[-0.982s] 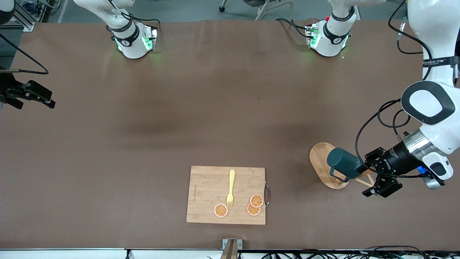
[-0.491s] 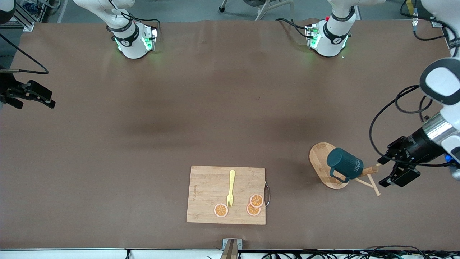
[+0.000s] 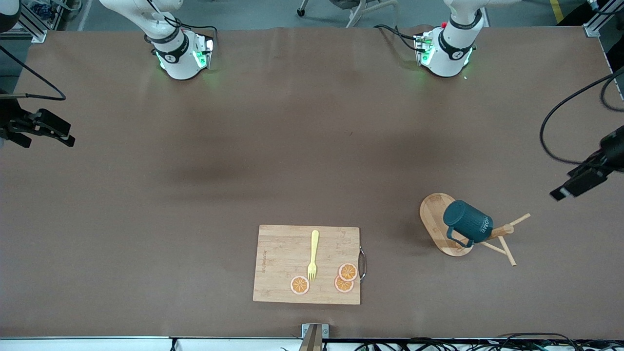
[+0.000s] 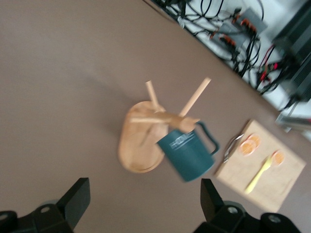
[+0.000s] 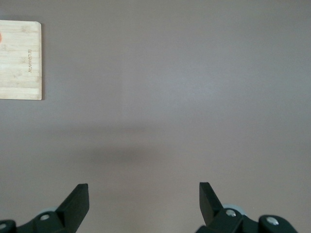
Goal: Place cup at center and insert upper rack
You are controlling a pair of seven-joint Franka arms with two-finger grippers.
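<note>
Below the wide-open left tool (image 4: 141,206), the cup (image 3: 467,223) hangs on the rack (image 3: 446,229); right tool (image 5: 141,206), wide too, waits. Regrasping requires descending.

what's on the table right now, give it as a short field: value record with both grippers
cup: dark green cup hanging on a peg of the wooden cup rack, toward the left arm's end of the table
cutting board: wooden cutting board near the front camera edge, mid table
on the board: yellow fork and three orange slices
left gripper: left gripper open, holding nothing, over bare table beside the rack
right gripper: right gripper open, holding nothing, over bare table at the right arm's end, waiting
</note>
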